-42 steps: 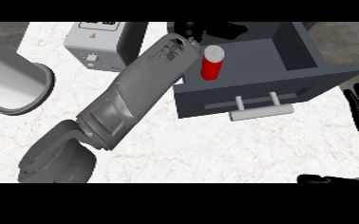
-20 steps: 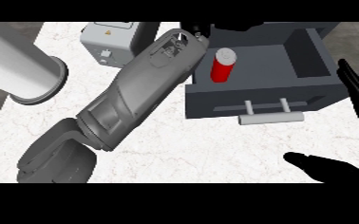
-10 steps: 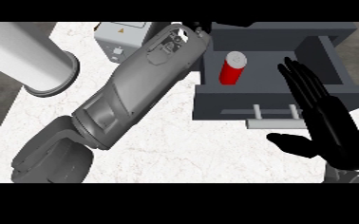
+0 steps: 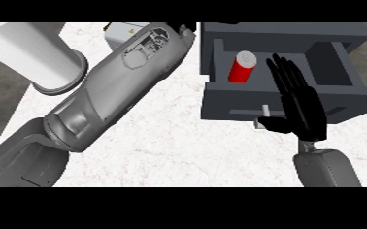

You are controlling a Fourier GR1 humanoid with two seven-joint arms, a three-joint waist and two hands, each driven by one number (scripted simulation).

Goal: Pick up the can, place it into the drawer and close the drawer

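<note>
Now the red can (image 4: 242, 68) is recorded upright inside the open drawer (image 4: 329, 97), while the right hand (image 4: 301, 104), fingers straight and released, has been brought to its front for closing.

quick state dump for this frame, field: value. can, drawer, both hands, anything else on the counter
can: red can upright inside the drawer
drawer: dark grey drawer open, pale handle on its front
right hand: right hand open, fingers straight, over the drawer front beside the handle; contact cannot be told
left hand: hidden; only the grey left forearm shows, reaching toward the drawer's left wall
counter: white marbled counter
other: white cylinder at left; small light grey box behind the forearm
</note>
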